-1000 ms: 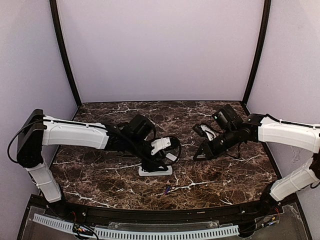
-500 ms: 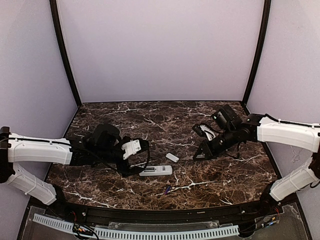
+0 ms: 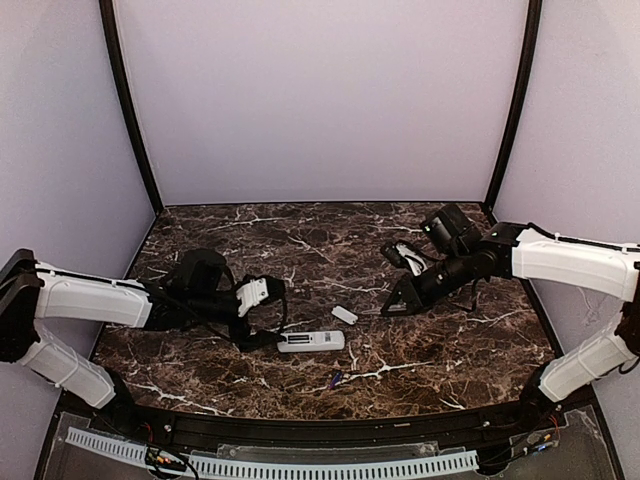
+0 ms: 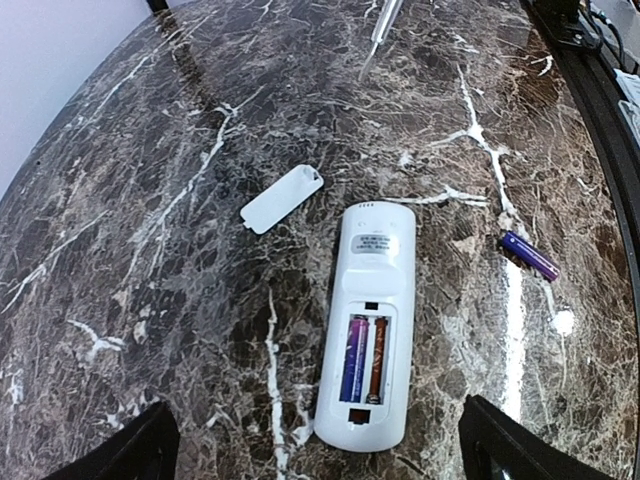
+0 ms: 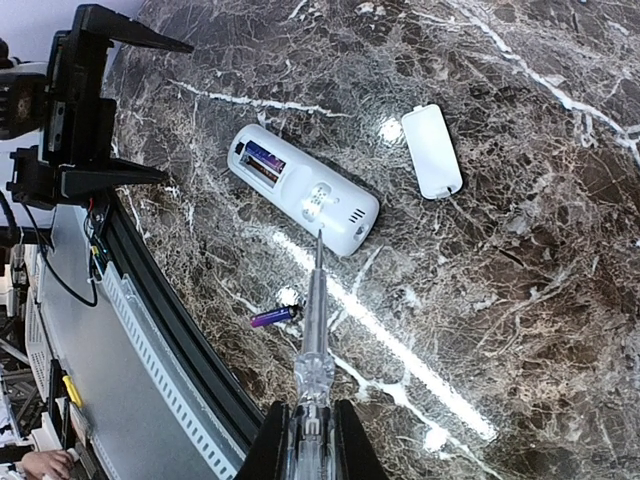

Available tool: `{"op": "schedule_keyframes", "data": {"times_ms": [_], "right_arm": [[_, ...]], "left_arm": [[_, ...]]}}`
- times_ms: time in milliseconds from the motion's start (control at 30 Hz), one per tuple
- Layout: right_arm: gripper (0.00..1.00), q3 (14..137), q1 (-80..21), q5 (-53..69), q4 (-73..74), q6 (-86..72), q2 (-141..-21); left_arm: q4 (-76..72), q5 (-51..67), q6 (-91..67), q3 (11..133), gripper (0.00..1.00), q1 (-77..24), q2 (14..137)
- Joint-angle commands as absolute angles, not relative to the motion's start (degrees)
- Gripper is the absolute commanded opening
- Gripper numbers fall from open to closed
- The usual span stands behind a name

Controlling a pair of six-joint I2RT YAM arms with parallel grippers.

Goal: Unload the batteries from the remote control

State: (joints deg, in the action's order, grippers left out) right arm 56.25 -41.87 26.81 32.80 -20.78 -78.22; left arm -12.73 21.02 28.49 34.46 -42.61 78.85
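Surface [image 3: 300, 240]: dark veined marble, glossy, so small things will slide on it.
Left hand [image 3: 278, 312]: fingers spread wide and empty, low and just left of the remote.
Right hand [image 5: 310, 435]: clamped on a slim clear-handled probe [image 5: 314, 330], tip aimed at the remote from the right but short of it.
Remote control [image 4: 366, 320]: lies back-up near the front middle with its bay open. It looks light, rigid and slick, so it is likely to skate unless pinned across its long sides.
Cover [image 4: 282, 198]: small white plate, flat on the marble just beyond the remote.
Battery in the bay [image 4: 354, 358]: purple, seated. The slot beside it looks reddish, and I cannot tell whether it is empty.
Loose battery [image 4: 530, 256]: out, near the front edge. It is tiny, hard and prone to rolling, so take it across the barrel.
Change: a second ago the left hand sat over the remote. It has since drawn back leftward and opened, and the cover lies free. The right arm has edged nearer, while the remote is unmoved.
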Motion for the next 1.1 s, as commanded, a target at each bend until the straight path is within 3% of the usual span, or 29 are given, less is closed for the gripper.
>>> {"op": "schedule_keyframes", "data": {"times_ms": [0,467,633,800,1067], "right_arm": [[0.00,56.9,-41.5,27.3,32.1,-20.4,-78.3],[0.00,56.6,-41.5,27.3,32.1,-20.4,-77.7],[0.00,56.5,-41.5,27.1,32.1,-20.4,-77.8],[0.00,56.3,-41.5,26.7,32.5,-20.4,-77.2],[0.00,56.0,-41.5,25.3,32.5,-20.3,-76.7]], "left_arm": [[-14.9,27.0,29.4,34.0,0.98,-42.3,82.7],[-14.6,24.6,27.6,36.3,0.90,-42.3,93.1],[-10.9,25.7,29.6,38.8,0.81,-42.4,96.3],[-8.1,27.4,30.7,40.8,0.65,-42.7,98.0],[-7.5,25.2,30.5,44.4,0.47,-47.1,99.5]]}}
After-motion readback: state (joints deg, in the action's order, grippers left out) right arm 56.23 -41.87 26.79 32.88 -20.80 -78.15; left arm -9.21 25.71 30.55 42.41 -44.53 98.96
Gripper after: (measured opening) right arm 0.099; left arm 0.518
